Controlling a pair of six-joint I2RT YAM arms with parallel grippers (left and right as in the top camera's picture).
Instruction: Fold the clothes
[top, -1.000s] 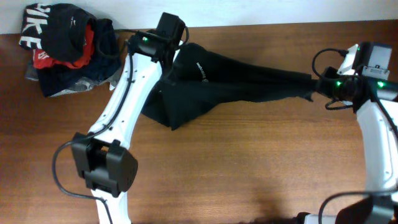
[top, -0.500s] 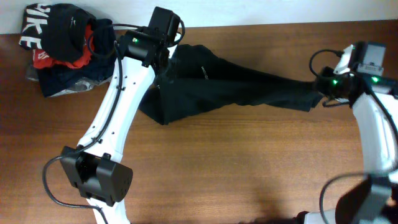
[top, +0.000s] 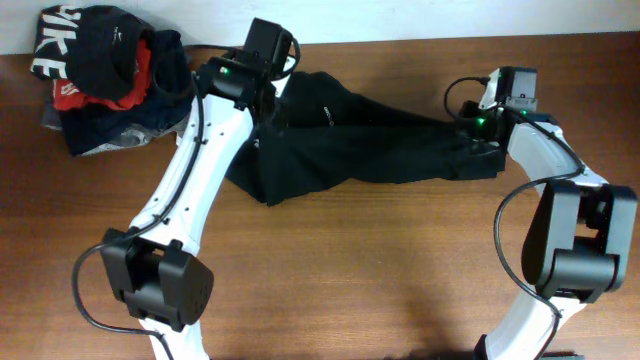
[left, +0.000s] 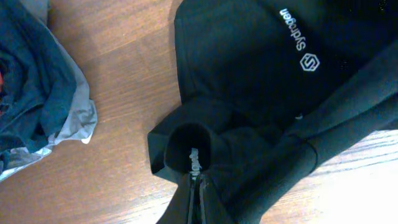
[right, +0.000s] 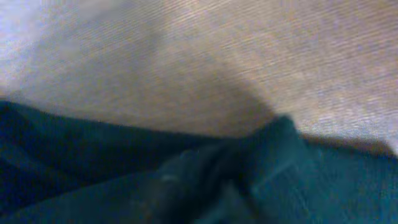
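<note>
The black T-shirt lies stretched in a long band across the far half of the table. My left gripper holds its left end near the collar. In the left wrist view the left gripper is shut on a fold of the T-shirt, with the white neck label right at the jaw tips and a small white logo further out. My right gripper sits on the shirt's right end. The right wrist view is blurred, with dark T-shirt cloth covering the jaws, so their state is hidden.
A pile of other garments, black with white lettering, red, navy and grey, lies at the back left corner and shows in the left wrist view. The wooden table ends at the wall along the top. Both arms reach in from the near edge.
The right arm has swung left with its elbow out to the right, bringing its gripper down onto the shirt's right end. The left gripper has barely moved.
</note>
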